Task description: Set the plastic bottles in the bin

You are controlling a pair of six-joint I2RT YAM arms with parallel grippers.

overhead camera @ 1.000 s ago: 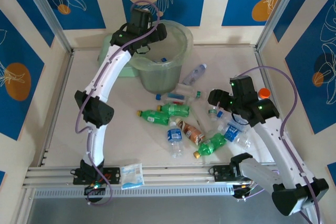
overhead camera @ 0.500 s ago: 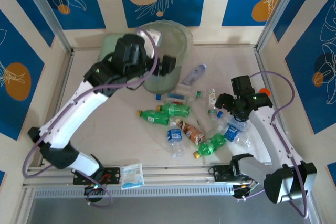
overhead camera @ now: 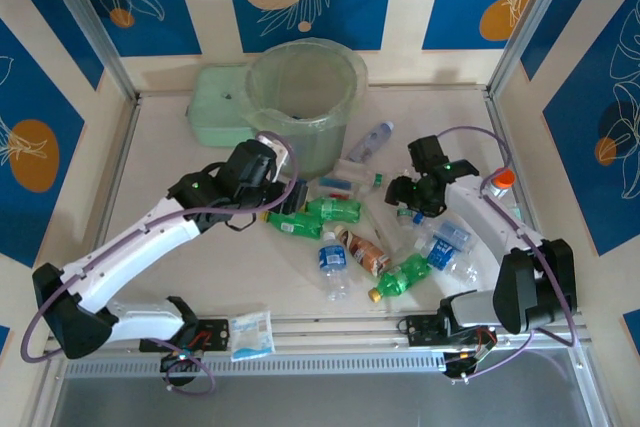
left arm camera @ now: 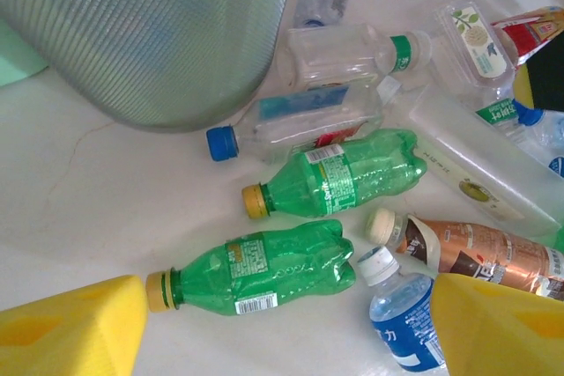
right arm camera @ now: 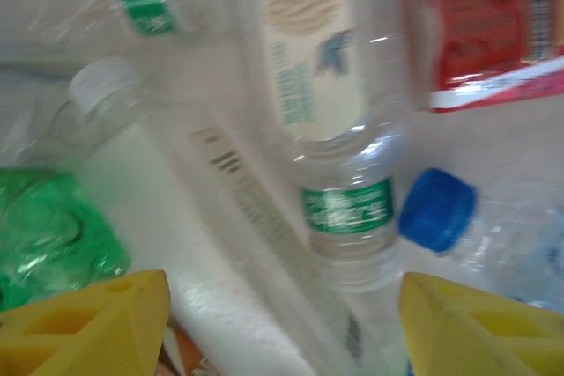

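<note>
Back from the bin [overhead camera: 318,147], the left gripper [left arm camera: 284,321] was still above a green bottle [left arm camera: 264,270] and the right gripper [right arm camera: 284,323] a clear bottle [right arm camera: 345,210], both jaws released, pickups pending.

In the top view, the bin [overhead camera: 305,147] stands at upper centre of the table [overhead camera: 150,157], with the box [overhead camera: 215,115] just left of it. The bottles [overhead camera: 335,209] lie scattered below and right of the bin, mid-frame. One bottle [overhead camera: 370,139] lies just right of the bin. A packet [overhead camera: 250,335] sits at the bottom edge.
</note>
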